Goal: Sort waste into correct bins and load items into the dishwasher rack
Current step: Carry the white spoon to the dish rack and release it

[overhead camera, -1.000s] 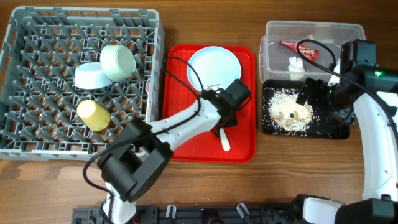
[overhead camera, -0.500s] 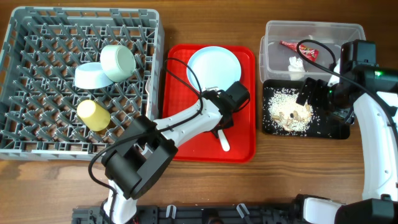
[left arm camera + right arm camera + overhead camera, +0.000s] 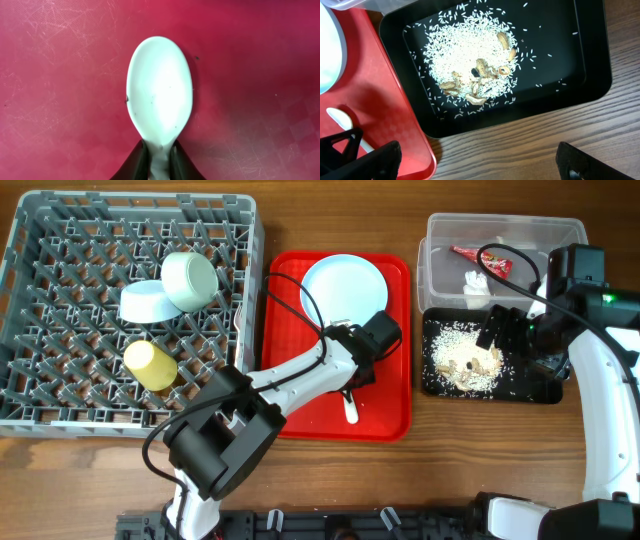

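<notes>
My left gripper (image 3: 161, 162) is shut on the neck of the white spoon (image 3: 159, 95), whose bowl lies face up on the red tray (image 3: 60, 75). From overhead the spoon (image 3: 350, 410) pokes out below the left gripper (image 3: 352, 387). The pale-blue plate (image 3: 343, 288) rests on the same tray. A mint cup, a pale-blue bowl and the yellow cup (image 3: 150, 364) lie in the grey rack (image 3: 60, 400). My right gripper (image 3: 475, 160) stands open over the black tray (image 3: 590, 75) of rice scraps (image 3: 465, 55).
The clear tub (image 3: 505, 225) at the back right holds a red wrapper (image 3: 467, 253) and a white scrap (image 3: 476, 281). The black tray (image 3: 545, 392) sits directly in front of it. The rack fills the left side of the table, and the left arm's cable loops over the red tray (image 3: 300, 415).
The left gripper's fingers have closed onto the spoon's neck, and the spoon has swung a little to lie straighter under the gripper. The right arm has not moved.
</notes>
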`<state>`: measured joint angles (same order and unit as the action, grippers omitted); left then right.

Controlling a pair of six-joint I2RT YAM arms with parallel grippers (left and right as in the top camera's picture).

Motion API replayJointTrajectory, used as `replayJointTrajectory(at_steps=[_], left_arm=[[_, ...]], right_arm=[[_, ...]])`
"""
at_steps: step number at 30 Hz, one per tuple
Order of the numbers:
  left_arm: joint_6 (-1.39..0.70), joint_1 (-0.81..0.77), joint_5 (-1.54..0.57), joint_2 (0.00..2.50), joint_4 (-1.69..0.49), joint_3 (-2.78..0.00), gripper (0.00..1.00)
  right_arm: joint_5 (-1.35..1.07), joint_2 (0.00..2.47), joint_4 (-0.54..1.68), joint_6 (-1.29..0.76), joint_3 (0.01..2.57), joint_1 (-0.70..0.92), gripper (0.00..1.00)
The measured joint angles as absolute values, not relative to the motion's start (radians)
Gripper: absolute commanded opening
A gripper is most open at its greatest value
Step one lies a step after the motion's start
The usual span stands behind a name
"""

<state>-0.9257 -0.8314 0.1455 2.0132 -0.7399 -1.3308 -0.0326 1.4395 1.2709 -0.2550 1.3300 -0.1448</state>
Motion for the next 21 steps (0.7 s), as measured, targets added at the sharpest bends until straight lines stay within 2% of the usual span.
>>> replayJointTrajectory(at_steps=[11,21], left_arm=[[-0.902,-0.758,0.155,1.964,-0.781,-1.328,0.04],[-0.535,-0.572,0.189,1.613,-0.819,-1.328,0.04]], right_arm=[[-0.033,1.439,1.271,-0.255,1.33,-0.145,1.0],[-0.033,1.439,1.271,-0.255,1.33,-0.145,1.0]])
